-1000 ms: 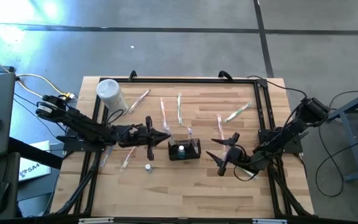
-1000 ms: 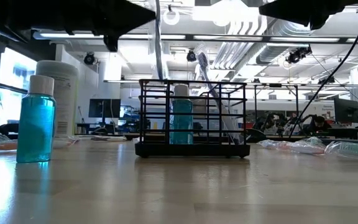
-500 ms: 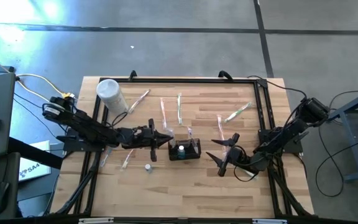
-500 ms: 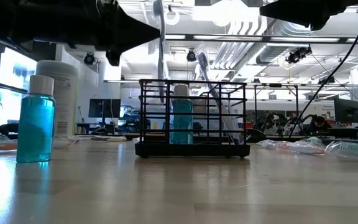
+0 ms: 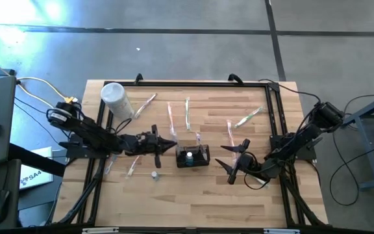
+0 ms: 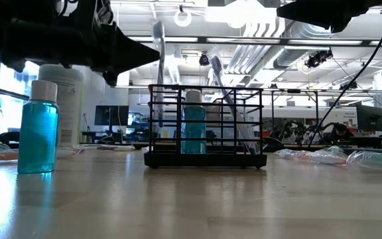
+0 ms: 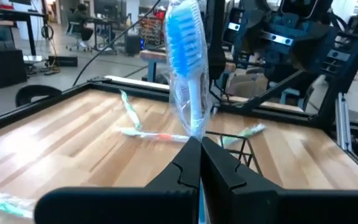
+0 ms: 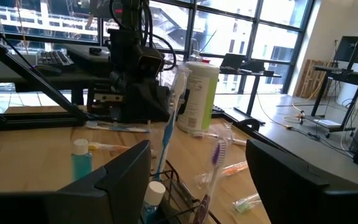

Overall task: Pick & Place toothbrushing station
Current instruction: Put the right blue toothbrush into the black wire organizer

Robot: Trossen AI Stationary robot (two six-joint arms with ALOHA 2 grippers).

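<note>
A: Where's the holder box?

B: Black wire holder box (image 5: 193,156) sits mid-table, between the two arms. A blue bottle (image 6: 192,123) and a purple toothbrush (image 8: 215,155) stand inside it.

A: Left claw?

B: Left gripper (image 7: 200,155) is clamped together on a wrapped blue toothbrush (image 7: 185,59), held upright with its handle inside the box's left end, bristles up.

A: Right one?

B: Right gripper (image 5: 234,160) hangs near the box's right side, fingers wide apart, holding nothing.

A: Anything else on the table?

B: White canister (image 5: 115,97) at the far left corner, a second blue bottle (image 6: 38,127) left of the box, wrapped toothbrushes (image 5: 178,116) scattered behind it.
</note>
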